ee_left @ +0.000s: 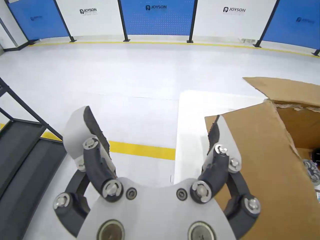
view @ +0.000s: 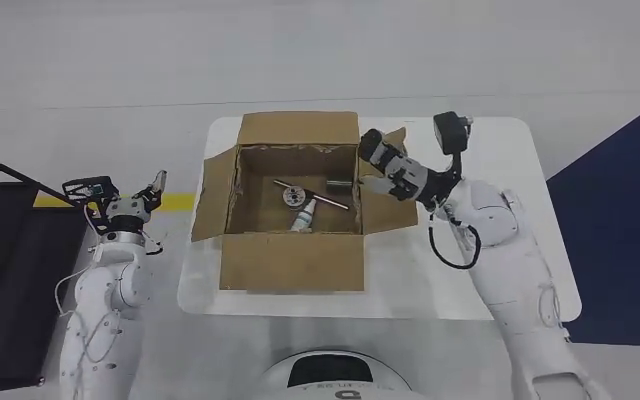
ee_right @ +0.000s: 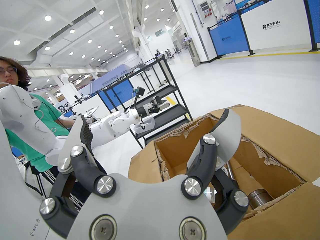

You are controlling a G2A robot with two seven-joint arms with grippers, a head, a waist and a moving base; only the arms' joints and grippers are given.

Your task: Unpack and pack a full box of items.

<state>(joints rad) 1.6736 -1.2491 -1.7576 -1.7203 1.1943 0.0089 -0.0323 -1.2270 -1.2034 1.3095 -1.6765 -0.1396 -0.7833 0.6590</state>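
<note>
Top view gives you the open cardboard box [view: 290, 262] on the left part of the bench [view: 480, 270], holding a thin rod [view: 330, 200], a metal disc [view: 293, 195], a small bottle [view: 303, 218] and a steel cylinder [view: 337, 184]. Your right gripper [view: 372, 148] hovers at the box's 2 o'clock rim, fingers apart, empty. Your left gripper [view: 155, 188] sits off the bench at 9 o'clock, fingers likewise spread, gripping nothing.

Right gripper [ee_right: 155, 118], jaws apart, near the open box [ee_right: 142, 166] holding seemingly a metal cylinder [ee_right: 260, 197]
</note>
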